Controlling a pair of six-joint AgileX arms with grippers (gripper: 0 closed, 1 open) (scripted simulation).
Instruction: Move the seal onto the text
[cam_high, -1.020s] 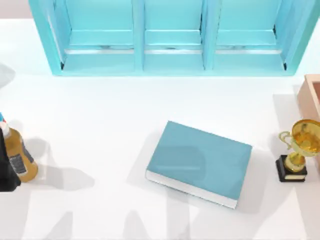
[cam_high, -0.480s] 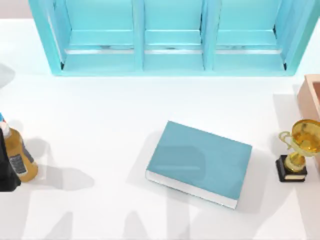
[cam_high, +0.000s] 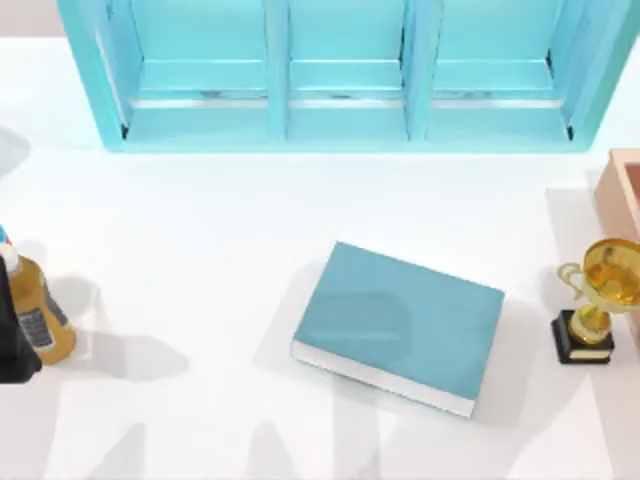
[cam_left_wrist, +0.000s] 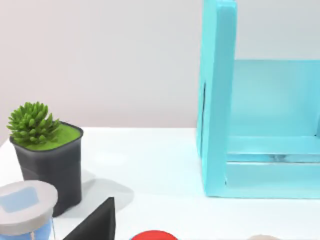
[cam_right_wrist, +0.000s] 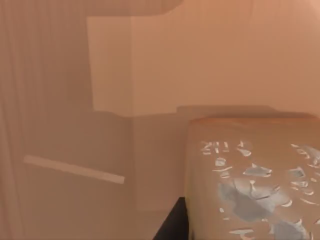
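a teal-blue hardcover book (cam_high: 400, 325), the text, lay flat on the white counter (cam_high: 200, 220) a little right of centre in the top view, turned at a slight angle with its white page edges facing the near edge. a teal shelf unit (cam_high: 340, 75) with three open bays ran along the far edge. at the right edge stood a gold trophy (cam_high: 598, 300) on a black base, just in front of a tan-pink box (cam_high: 622, 190) cut off by the frame. at the left edge an amber bottle (cam_high: 40, 315) stood beside a dark shape that was cropped by the frame. wide bare counter lay between the book and the bottle, between the book and the shelf, and between the book and the near edge; the trophy stood closer, but apart from the book.

the left wrist view showed things the top view did not: a green succulent in a dark square pot (cam_left_wrist: 47, 155), a grey round lid over something blue (cam_left_wrist: 25, 207), a dark wedge and a red rim at the near edge, and the shelf unit's end panel against a pale wall.

the right wrist view was close on a tan-brown block (cam_right_wrist: 252, 180) with white flecked marks on one face, probably the seal, against peach walls; where it stood on the counter could not be told. whether either gripper was released or clenched could not be told.

nothing in the top view had shifted from the frames a second and half a second before.
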